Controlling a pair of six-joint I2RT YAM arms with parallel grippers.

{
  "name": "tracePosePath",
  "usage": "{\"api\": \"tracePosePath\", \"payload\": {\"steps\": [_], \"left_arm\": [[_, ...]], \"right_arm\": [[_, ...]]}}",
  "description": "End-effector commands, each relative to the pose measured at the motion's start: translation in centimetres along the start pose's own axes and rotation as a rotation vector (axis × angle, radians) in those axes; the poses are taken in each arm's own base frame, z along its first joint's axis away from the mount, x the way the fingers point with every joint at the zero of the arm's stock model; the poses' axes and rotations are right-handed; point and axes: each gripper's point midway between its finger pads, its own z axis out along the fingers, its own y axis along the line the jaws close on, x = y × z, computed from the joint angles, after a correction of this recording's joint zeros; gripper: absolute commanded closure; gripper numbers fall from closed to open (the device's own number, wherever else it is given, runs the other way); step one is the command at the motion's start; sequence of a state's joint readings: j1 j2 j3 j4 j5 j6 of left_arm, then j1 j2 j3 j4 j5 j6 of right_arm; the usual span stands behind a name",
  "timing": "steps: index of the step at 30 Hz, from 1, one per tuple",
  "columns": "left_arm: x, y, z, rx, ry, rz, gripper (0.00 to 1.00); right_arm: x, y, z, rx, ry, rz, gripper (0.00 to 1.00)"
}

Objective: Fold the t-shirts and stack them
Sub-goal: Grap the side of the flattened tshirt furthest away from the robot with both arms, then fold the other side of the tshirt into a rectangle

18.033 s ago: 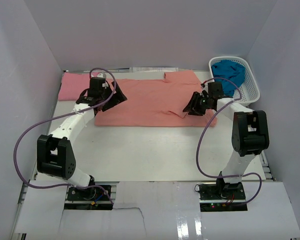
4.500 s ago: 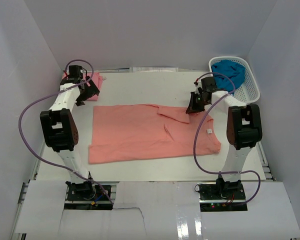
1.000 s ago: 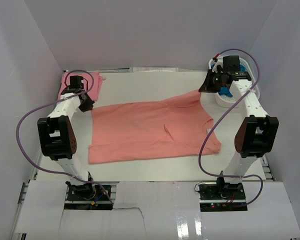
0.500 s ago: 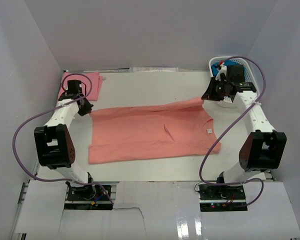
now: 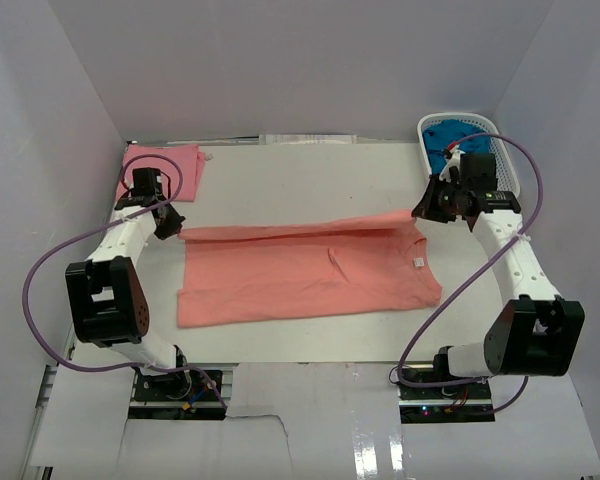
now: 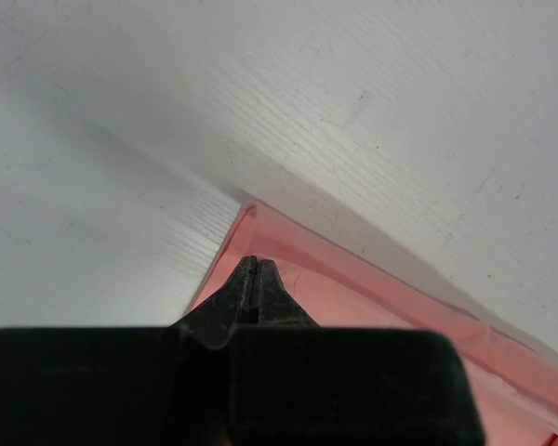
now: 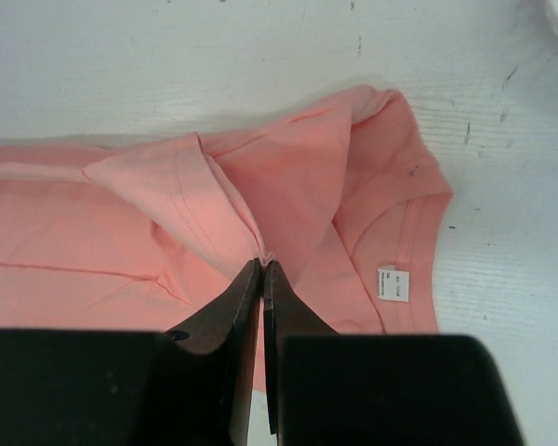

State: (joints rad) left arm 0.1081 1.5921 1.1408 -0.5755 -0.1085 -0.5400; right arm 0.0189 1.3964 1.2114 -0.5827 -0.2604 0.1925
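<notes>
The salmon-orange t-shirt (image 5: 300, 275) lies spread across the middle of the table, its white neck label (image 5: 418, 262) at the right. My left gripper (image 5: 167, 222) is shut on the shirt's far left corner (image 6: 260, 228). My right gripper (image 5: 430, 207) is shut on a pinched fold (image 7: 260, 243) of the far right edge, close to the neck label (image 7: 392, 283). That far edge hangs lifted between the two grippers. The lighter pink t-shirt (image 5: 160, 165) sits folded at the far left. The teal-blue t-shirt (image 5: 448, 140) is bunched in the basket.
A white lattice basket (image 5: 506, 170) stands at the far right corner, just behind my right arm. White walls close in the table on the left, right and back. Purple cables loop from both arms.
Both grippers have come toward the near side, drawing the salmon shirt's far edge over the rest of the shirt. The right gripper has moved away from the basket.
</notes>
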Motion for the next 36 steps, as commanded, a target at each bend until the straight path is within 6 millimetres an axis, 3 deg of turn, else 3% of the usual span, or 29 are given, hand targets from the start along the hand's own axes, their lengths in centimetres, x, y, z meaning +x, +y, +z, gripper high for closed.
{"api": "tracePosePath", "payload": {"steps": [1, 15, 16, 20, 28, 36], "left_arm": [[-1.7, 0.0, -2.2, 0.025, -0.077, -0.015, 1.00], [-0.9, 0.6, -3.4, 0.036, -0.086, -0.026, 1.00], [-0.7, 0.8, -3.3, 0.034, -0.082, -0.024, 1.00], [0.0, 1.0, -3.2, 0.030, -0.068, -0.021, 1.00], [1.3, 1.9, -2.9, 0.006, -0.043, -0.029, 1.00], [3.0, 2.6, -2.0, -0.014, 0.007, -0.038, 1.00]], "right_arm": [[-1.2, 0.1, -1.6, 0.012, -0.099, -0.009, 0.92], [3.6, -1.2, -2.5, 0.070, -0.069, 0.052, 0.92], [3.7, -2.2, -2.6, 0.092, -0.073, 0.080, 0.92], [5.8, -2.9, -2.1, 0.113, -0.037, 0.127, 0.92], [7.6, -3.3, -3.0, 0.139, -0.049, 0.162, 0.92], [10.6, -4.3, -2.2, 0.175, 0.026, 0.243, 0.92]]}}
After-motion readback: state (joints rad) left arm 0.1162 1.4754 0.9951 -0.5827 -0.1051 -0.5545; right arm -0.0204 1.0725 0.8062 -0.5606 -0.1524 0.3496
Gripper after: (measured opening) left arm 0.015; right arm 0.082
